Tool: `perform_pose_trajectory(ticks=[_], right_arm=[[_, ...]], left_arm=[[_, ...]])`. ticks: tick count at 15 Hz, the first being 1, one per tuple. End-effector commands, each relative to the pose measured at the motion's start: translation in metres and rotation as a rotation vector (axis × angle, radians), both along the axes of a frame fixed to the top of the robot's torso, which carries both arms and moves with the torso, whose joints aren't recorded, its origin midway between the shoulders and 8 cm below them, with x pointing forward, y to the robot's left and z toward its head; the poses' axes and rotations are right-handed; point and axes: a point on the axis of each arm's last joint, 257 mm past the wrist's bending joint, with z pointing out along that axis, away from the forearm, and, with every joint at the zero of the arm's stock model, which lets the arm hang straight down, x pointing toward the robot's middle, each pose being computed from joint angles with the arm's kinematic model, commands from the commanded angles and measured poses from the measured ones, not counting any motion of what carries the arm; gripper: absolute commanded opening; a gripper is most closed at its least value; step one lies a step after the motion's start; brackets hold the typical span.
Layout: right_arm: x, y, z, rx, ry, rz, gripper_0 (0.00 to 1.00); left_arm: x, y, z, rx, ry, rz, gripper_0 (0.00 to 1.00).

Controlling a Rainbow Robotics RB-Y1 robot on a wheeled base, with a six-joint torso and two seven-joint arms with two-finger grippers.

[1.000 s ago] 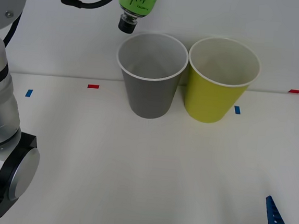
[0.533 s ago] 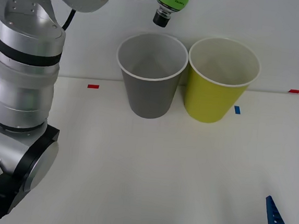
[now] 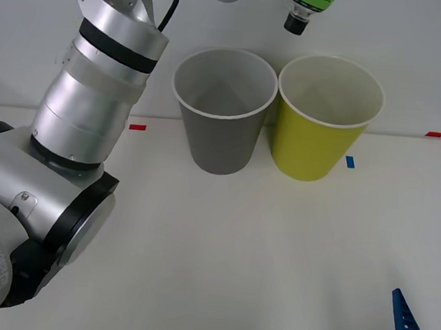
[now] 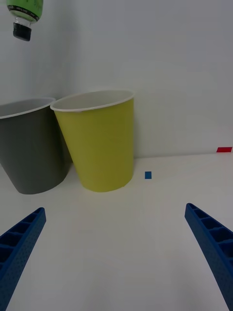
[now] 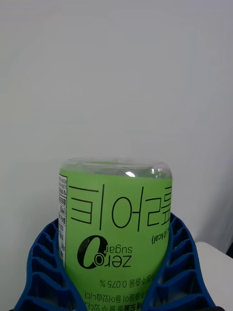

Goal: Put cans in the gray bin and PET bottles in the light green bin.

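Green-labelled PET bottle [image 5: 115, 233] hangs cap-down, clamped in the left gripper [image 5: 116, 272], not yet over the light green bin [image 3: 326, 120], beside the gray bin [image 3: 224, 111]. The right gripper [image 4: 116, 257] waits near that bin, fingers spread wide, holding nothing.

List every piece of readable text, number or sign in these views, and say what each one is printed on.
"zero sugar", with a large "0", upside down: green label of the bottle clamped in the left gripper.
"0.075 %", upside down: same label, near the fingers.
"(0 kcal)", upside down: same label.
Large Korean lettering, upside down: same label; I won't transcribe it.
Fine print down the label's side strip: too small to read.
Gray bin, light green bin: no text.
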Motion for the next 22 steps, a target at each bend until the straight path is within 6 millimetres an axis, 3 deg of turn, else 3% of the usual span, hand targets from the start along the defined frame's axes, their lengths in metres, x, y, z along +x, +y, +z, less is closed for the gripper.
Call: perform_pose_trajectory(ticks=[1,7,12,15,18,22], right_arm=[[0.0,0.0,0.0,0.0,0.0,0.0,1.0],[0.0,0.0,0.0,0.0,0.0,0.0,1.0],[0.0,0.0,0.0,0.0,0.0,0.0,1.0],[0.0,0.0,0.0,0.0,0.0,0.0,1.0],[0.0,0.0,0.0,0.0,0.0,0.0,1.0],[0.0,0.0,0.0,0.0,0.0,0.0,1.0]], left_arm=[[0.009,-0.023,-0.002,-0.03,-0.02,-0.023,0.0],[0.03,-0.041,-0.018,-0.101,-0.088,-0.036,0.0],[0.019,-0.069,-0.023,-0.155,-0.081,-0.078,0.0],[0.024,-0.08,-0.034,-0.208,-0.122,-0.082,0.0],[0.011,-0.098,-0.042,-0.208,-0.151,-0.116,0.0],[0.012,-0.092,-0.048,-0.232,-0.182,-0.11,0.0]])
